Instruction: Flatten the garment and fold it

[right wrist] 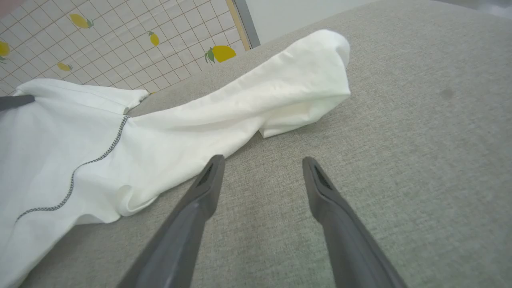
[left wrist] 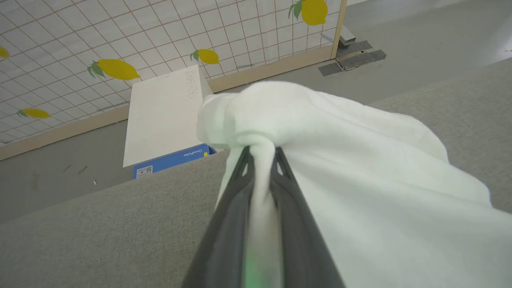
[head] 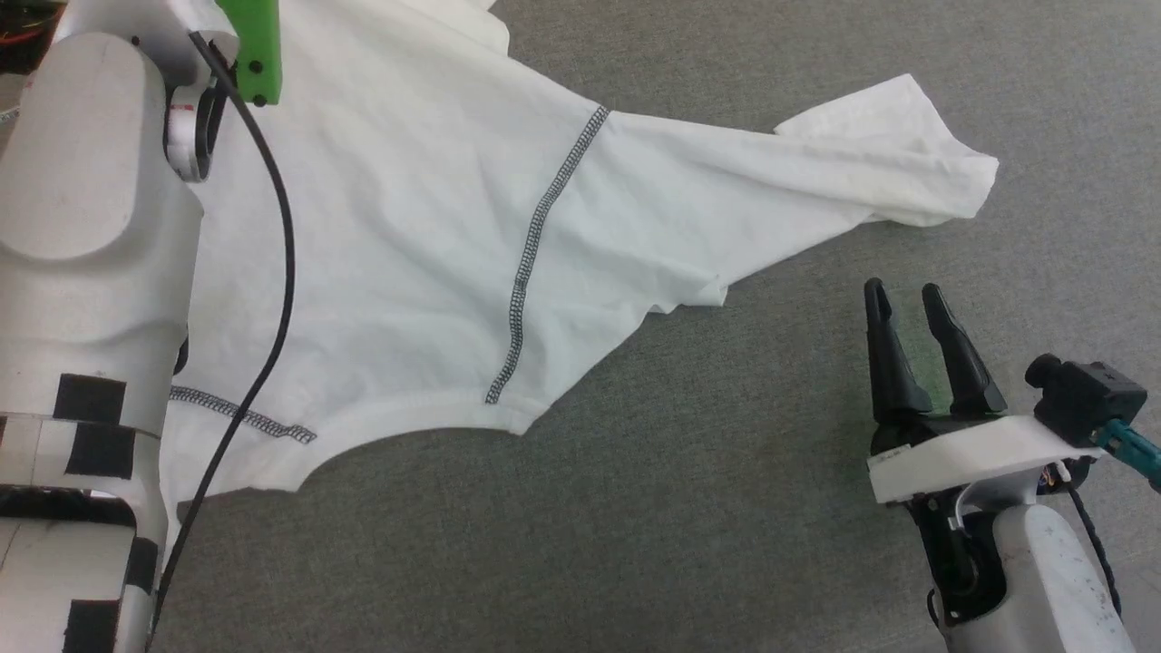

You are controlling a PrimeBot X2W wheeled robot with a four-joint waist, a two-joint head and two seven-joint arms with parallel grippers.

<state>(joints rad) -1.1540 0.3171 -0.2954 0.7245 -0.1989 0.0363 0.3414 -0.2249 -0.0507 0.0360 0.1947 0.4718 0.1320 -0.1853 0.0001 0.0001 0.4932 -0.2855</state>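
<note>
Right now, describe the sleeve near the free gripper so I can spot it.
On the grey surface lies a white shirt. Past its dark zigzag seam, one sleeve runs ahead of the open right gripper. Unlike the broad body, it tapers to a rumpled cuff.

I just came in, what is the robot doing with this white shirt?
A two-armed robot is working on the white shirt, which lies wrinkled on the grey surface. Its left end effector is shut on a bunch of the fabric. Its right end effector is open near the sleeve, holding nothing. The shirt is not yet flat or folded.
</note>
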